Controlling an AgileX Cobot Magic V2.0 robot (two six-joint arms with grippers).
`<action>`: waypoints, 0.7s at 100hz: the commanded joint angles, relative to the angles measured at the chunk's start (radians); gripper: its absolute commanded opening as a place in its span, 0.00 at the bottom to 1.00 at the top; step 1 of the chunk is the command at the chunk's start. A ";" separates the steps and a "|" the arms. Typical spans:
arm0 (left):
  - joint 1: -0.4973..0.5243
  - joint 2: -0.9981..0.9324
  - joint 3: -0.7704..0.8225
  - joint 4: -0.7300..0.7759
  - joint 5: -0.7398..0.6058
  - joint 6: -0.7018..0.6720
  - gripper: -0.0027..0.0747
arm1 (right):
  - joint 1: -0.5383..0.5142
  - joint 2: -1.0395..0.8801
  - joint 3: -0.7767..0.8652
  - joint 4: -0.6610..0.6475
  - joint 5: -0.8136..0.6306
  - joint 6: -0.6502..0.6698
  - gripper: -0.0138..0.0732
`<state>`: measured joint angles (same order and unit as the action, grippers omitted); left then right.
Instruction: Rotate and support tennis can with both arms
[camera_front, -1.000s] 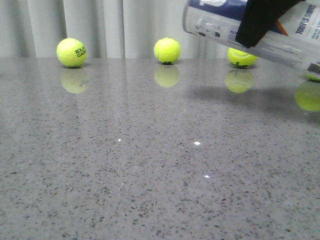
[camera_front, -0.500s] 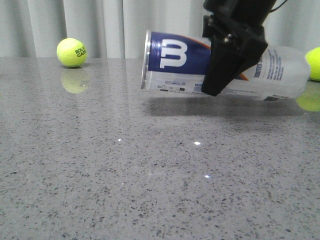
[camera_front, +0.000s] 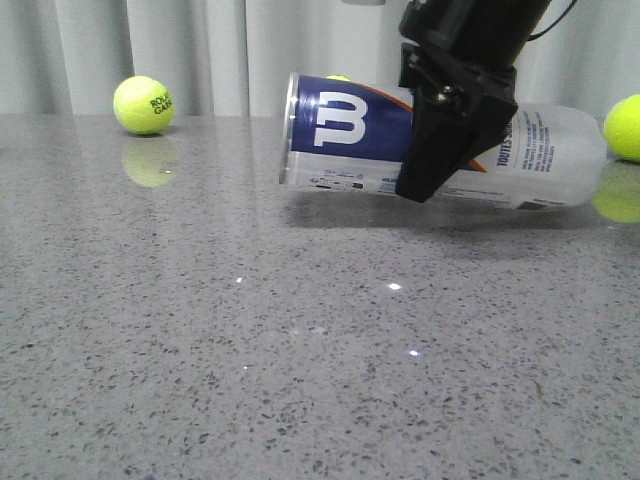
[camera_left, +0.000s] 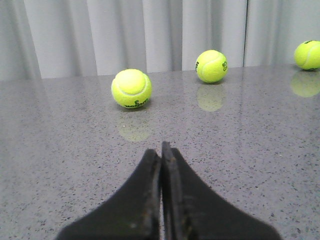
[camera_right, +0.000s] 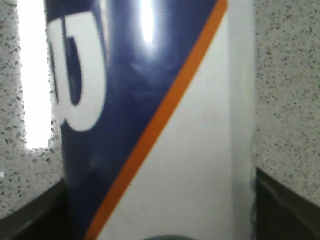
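Observation:
The tennis can (camera_front: 350, 135) lies almost level just above the grey table (camera_front: 200, 350), its navy "W" end to the left and its white end to the right. My right gripper (camera_front: 440, 150) is around its middle from above. In the right wrist view the can (camera_right: 150, 125) fills the frame, navy band and orange stripe showing, with a dark finger (camera_right: 280, 205) at each side. My left gripper (camera_left: 161, 150) is shut and empty low over the table, out of the front view.
A yellow-green tennis ball (camera_front: 144, 105) sits at the far left, another (camera_front: 625, 127) at the far right, and one peeks above the can. In the left wrist view three balls (camera_left: 131, 88) lie ahead near the grey curtain (camera_left: 150, 35).
The can came down from the upper right and turned near level. In the last half second it shifted only slightly, its left end a little lower.

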<state>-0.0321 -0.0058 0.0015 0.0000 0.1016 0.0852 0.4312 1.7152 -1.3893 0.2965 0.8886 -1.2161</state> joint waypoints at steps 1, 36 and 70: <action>0.001 -0.029 0.043 0.000 -0.080 -0.009 0.01 | -0.001 -0.040 -0.035 0.026 -0.031 -0.002 0.92; 0.001 -0.029 0.043 0.000 -0.080 -0.009 0.01 | -0.001 -0.041 -0.035 0.026 -0.029 -0.002 0.89; 0.001 -0.029 0.043 0.000 -0.080 -0.009 0.01 | -0.001 -0.115 -0.101 -0.015 0.078 -0.002 0.89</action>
<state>-0.0321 -0.0058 0.0015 0.0000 0.1016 0.0852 0.4312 1.6822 -1.4381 0.2855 0.9461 -1.2155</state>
